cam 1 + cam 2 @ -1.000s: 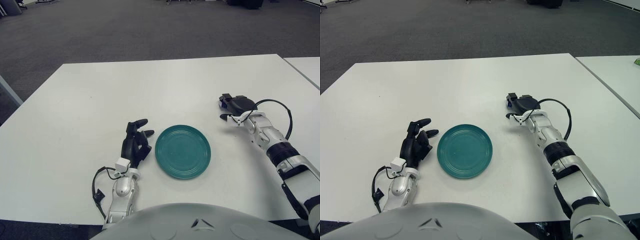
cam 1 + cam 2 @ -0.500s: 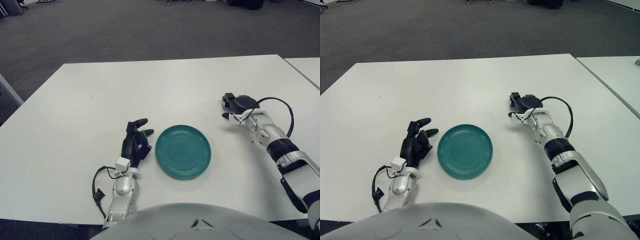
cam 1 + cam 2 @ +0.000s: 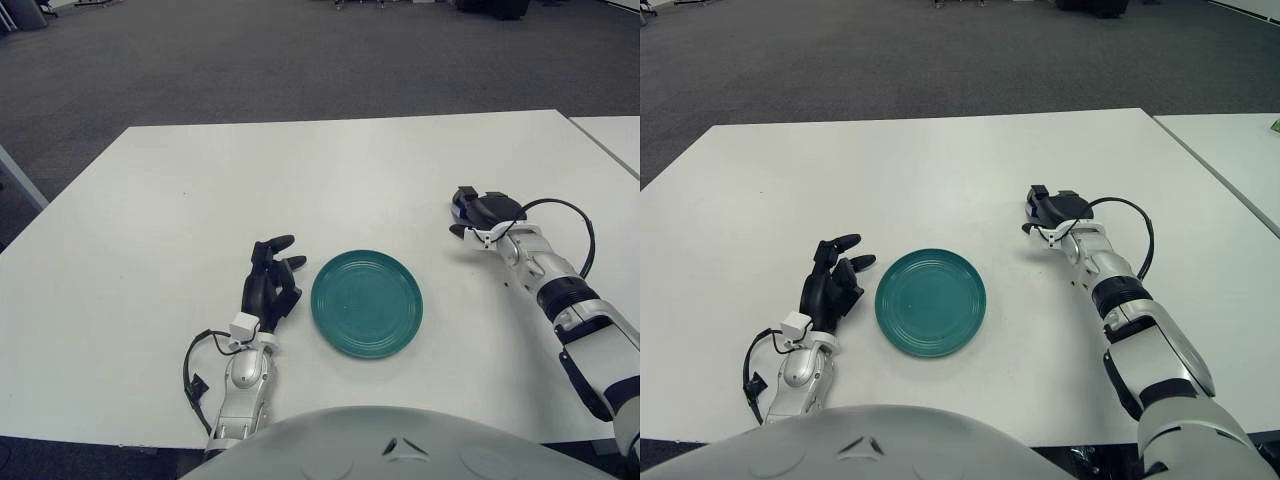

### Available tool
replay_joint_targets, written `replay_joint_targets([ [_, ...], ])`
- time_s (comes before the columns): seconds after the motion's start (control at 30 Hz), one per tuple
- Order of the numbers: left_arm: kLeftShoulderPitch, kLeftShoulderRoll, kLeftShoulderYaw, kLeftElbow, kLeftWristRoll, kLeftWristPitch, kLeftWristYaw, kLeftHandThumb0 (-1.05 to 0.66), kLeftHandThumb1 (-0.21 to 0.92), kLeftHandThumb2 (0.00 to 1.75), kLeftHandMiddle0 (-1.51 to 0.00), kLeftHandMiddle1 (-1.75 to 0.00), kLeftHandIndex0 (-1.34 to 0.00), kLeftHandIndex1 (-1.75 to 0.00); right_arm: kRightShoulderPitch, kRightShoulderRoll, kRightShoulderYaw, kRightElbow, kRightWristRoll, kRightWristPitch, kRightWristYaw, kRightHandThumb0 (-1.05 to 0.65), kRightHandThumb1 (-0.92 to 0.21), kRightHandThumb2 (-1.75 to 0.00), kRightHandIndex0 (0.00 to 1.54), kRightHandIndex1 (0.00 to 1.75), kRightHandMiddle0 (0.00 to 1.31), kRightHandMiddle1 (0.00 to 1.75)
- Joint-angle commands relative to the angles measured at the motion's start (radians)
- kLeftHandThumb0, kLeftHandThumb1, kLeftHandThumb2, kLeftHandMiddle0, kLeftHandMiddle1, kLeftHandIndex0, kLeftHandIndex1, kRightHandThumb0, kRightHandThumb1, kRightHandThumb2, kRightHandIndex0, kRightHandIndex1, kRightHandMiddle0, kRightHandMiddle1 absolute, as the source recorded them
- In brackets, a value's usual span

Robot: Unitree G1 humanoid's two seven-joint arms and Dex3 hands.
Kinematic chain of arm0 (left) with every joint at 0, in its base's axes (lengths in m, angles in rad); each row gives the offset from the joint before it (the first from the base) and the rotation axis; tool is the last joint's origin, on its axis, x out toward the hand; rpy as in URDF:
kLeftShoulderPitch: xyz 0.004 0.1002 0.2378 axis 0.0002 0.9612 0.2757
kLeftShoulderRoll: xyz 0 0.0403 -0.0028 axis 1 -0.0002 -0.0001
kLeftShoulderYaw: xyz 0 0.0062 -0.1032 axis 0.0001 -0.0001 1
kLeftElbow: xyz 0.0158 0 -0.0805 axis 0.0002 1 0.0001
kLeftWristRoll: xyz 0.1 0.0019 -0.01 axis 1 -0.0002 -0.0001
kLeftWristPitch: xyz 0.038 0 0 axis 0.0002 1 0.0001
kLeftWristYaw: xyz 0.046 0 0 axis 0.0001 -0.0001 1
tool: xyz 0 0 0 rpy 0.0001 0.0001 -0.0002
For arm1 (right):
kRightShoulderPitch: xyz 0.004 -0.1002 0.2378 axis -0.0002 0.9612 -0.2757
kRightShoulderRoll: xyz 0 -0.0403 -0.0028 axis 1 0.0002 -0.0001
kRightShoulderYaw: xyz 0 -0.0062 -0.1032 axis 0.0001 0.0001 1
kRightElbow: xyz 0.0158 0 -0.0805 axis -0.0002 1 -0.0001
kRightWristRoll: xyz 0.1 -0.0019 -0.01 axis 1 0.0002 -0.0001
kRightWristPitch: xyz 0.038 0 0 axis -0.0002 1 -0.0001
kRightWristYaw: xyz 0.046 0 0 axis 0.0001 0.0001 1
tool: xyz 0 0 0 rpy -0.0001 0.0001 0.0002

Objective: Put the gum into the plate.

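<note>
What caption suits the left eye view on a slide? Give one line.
Right robot hand out on the white table right of the empty teal plate; left robot hand beside the plate's left.

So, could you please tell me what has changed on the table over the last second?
The right robot hand has drifted slightly to the robot's right, away from the green plate. Whether it holds anything cannot be told. The plate has stayed in place, nothing in it, and the left robot hand shows unmoved just left of it, fingers relaxed.
</note>
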Motion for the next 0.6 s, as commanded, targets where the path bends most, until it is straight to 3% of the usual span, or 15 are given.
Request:
replay_joint_targets([
  [0.0, -0.002, -0.018, 0.018, 0.051, -0.009, 0.020, 0.006, -0.76, 0.92, 0.85, -0.43, -1.08, -0.12, -1.26, 0.054, 0.032, -0.003, 0.052, 0.044, -0.042, -0.004, -0.69, -0.92, -0.59, 0.70, 1.66, 0.44, 1.71],
  [0.3, -0.022, -0.006, 0.024, 0.084, 0.015, -0.024, 0.005, -0.81, 0.92, 0.85, -0.40, -1.12, -0.10, -1.29, 0.047, 0.030, 0.004, 0.094, 0.055, -0.143, -0.100, -0.59, -0.92, -0.69, 0.95, 1.74, 0.72, 1.74],
  [0.57, -0.033, -0.003, 0.032, 0.094, 0.007, -0.022, -0.006, -0.82, 0.92, 0.87, -0.40, -1.13, -0.08, -1.29, 0.030, 0.025, 0.022, 0.134, 0.042, -0.195, -0.148, -0.52, -0.92, -0.73, 1.04, 1.75, 0.84, 1.75],
])
